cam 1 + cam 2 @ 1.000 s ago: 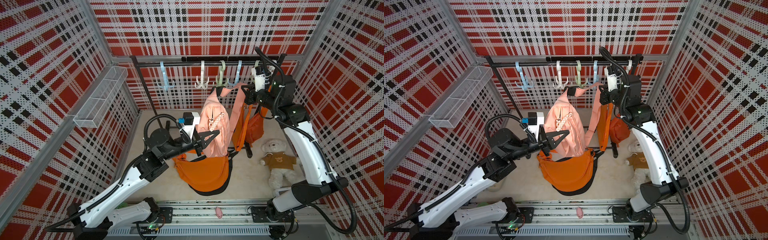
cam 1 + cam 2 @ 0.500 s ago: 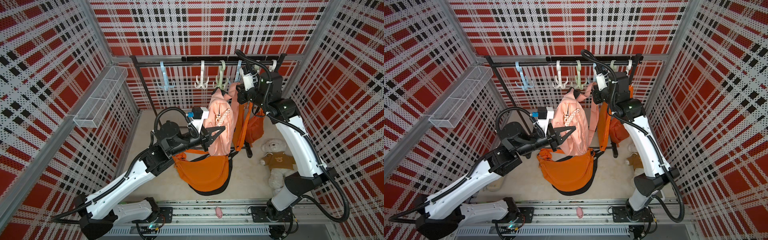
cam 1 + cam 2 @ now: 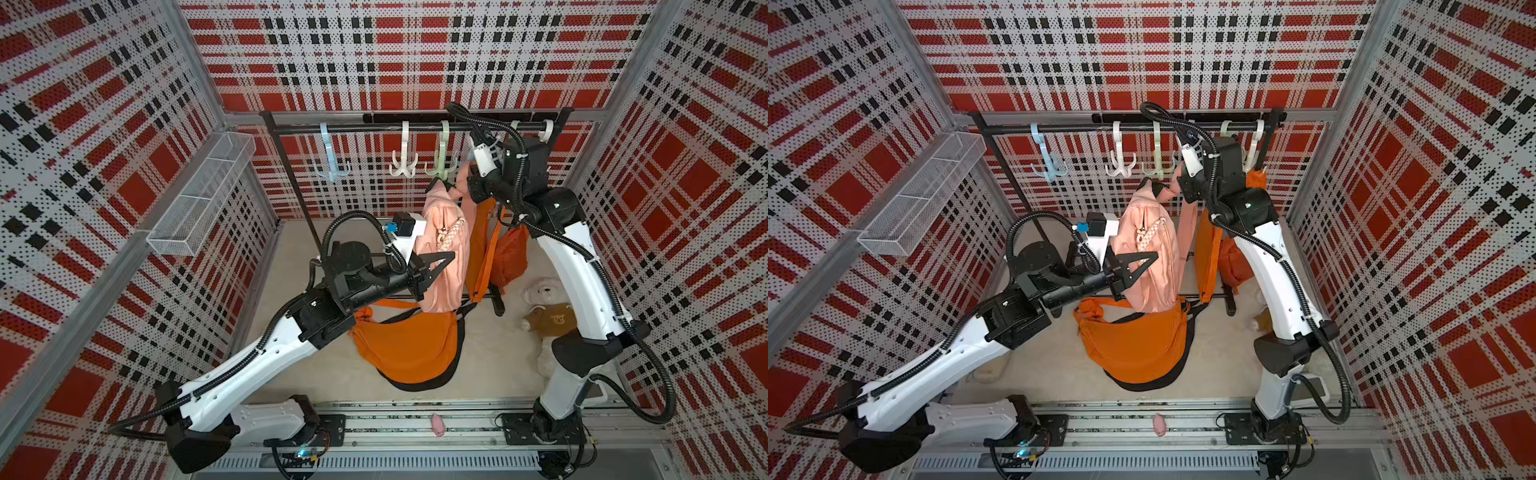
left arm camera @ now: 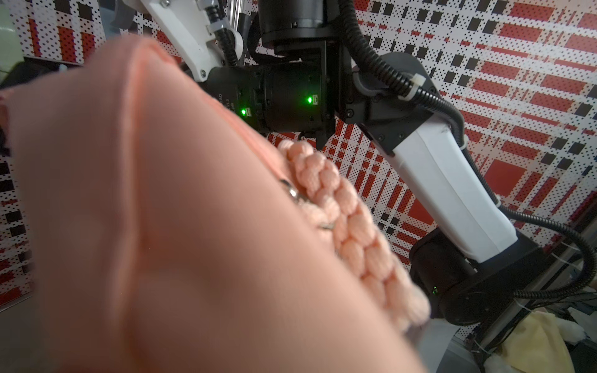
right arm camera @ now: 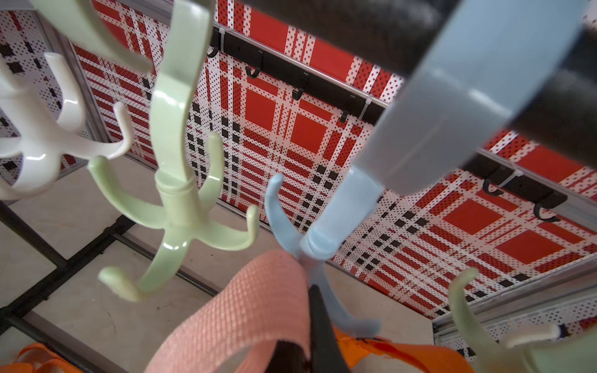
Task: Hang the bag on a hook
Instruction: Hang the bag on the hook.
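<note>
Pink bag [image 3: 442,249] hangs in mid-air below the far rail [image 3: 374,128], carried between both arms and not yet seated on a hook. The right hand [image 5: 311,306] is clamped on the bag's webbing strap [image 5: 245,310]. The strap's loop touches the hub of the blue hook [image 5: 310,245]; I cannot tell if it lies over a prong. The left hand [image 3: 438,264] is closed and lies against the bag's left side; any pinch of fabric is hidden. Next along the rail to the left are the green hook [image 3: 442,166] and a white hook [image 3: 403,164]. An orange bag [image 3: 407,349] lies on the floor, nearer

The step looks like seating the strap. I would raise the loop clear of a prong tip, carry it across, and lower it until the webbing rests in the crook. Only then release. The left hand should bear the bag's weight so the strap is slack

Only the right wrist view shows strap against hook; in both top views the right arm covers that contact. The left wrist view adds the bag's braided cord [image 4: 339,219], while the top views give the bag's whole drop
</note>
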